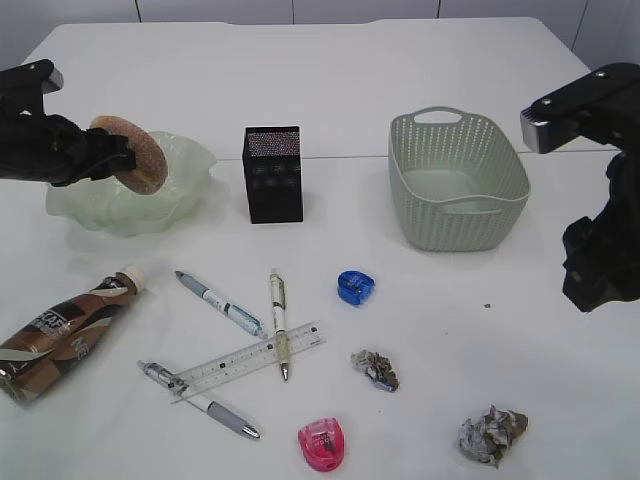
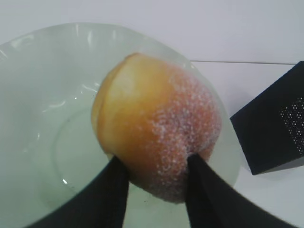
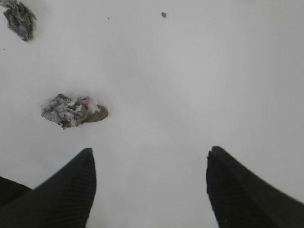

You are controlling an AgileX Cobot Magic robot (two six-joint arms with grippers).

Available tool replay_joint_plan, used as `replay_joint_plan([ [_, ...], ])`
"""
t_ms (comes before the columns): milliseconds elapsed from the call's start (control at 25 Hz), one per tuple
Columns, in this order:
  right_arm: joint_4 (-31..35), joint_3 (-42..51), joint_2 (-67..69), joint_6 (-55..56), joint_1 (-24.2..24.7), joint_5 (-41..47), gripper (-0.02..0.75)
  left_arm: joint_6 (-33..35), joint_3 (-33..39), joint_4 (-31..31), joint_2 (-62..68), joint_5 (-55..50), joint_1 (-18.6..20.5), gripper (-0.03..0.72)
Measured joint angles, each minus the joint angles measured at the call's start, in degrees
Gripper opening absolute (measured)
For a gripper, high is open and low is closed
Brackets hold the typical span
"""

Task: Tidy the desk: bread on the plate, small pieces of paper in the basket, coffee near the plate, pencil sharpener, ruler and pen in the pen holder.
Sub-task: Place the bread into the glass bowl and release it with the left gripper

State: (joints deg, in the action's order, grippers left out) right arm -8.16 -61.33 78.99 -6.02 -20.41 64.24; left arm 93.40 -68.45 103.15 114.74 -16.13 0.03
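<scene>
My left gripper (image 1: 118, 158) is half open and letting go of the sugared bread (image 1: 137, 155) over the pale green glass plate (image 1: 190, 160); in the left wrist view the bread (image 2: 156, 126) sits between the jaws (image 2: 156, 164) above the plate (image 2: 42, 95). My right gripper (image 3: 149, 156) is open and empty above the table at the right (image 1: 600, 270). Two crumpled papers (image 1: 376, 369) (image 1: 492, 434) lie at the front. The coffee bottle (image 1: 65, 330) lies on its side at the left. Three pens (image 1: 222, 305) (image 1: 279, 322) (image 1: 200, 400), a ruler (image 1: 250, 360), a blue sharpener (image 1: 355, 287) and a pink sharpener (image 1: 322, 444) lie in the middle.
The black pen holder (image 1: 273, 173) stands behind the pens, right of the plate. The grey-green basket (image 1: 457, 180) stands at the back right, with nothing seen inside. One crumpled paper (image 3: 71, 110) lies left of my right jaws, another at the top left corner (image 3: 19, 18).
</scene>
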Motion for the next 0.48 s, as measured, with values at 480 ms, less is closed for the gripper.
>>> replay_joint_plan([
  [480, 0.0, 0.0, 0.0, 0.0, 0.0, 0.3, 0.531, -0.4, 0.0, 0.2, 0.0, -0.2, 0.0, 0.526],
])
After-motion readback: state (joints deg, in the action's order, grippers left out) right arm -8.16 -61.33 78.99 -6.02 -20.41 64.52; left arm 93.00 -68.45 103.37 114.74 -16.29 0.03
